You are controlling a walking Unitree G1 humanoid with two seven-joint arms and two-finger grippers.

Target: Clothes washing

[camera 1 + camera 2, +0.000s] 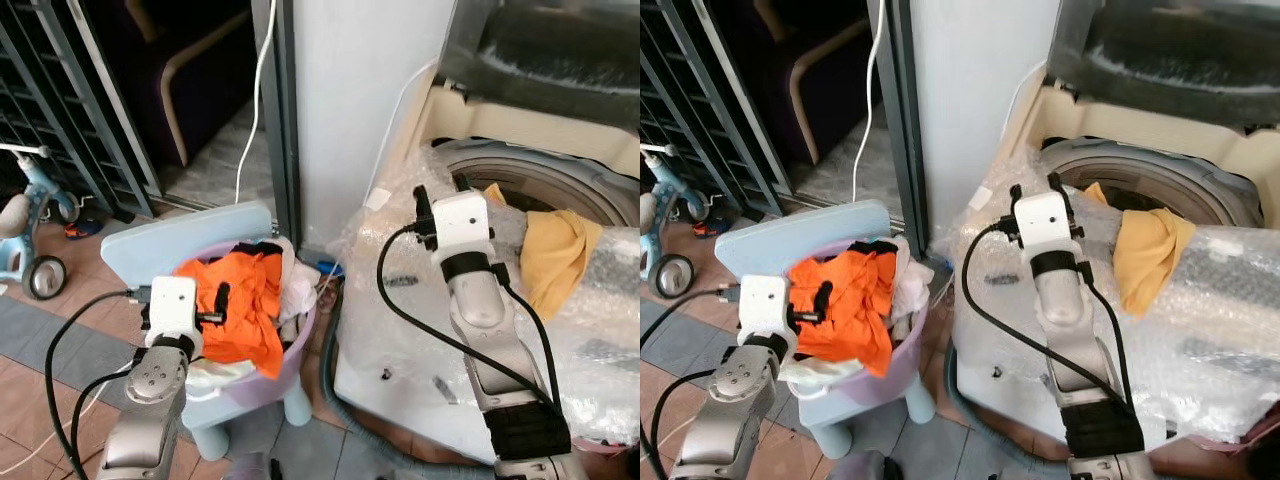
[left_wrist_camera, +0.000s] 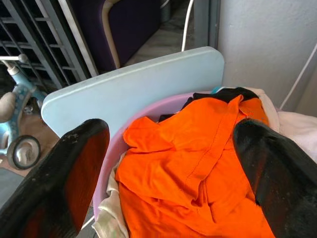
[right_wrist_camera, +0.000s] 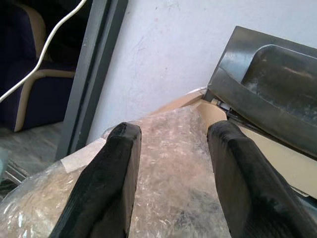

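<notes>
A yellow cloth [image 1: 556,255] already hangs on the washing machine's rim [image 1: 560,170]. The left gripper [image 2: 173,168], jaws wide, hovers over the orange garment [image 1: 240,305] in the pink basket [image 1: 290,362]; the right gripper [image 3: 171,173] is open and empty.

No text, label, brand, number or sign can be read anywhere in these pictures.
</notes>
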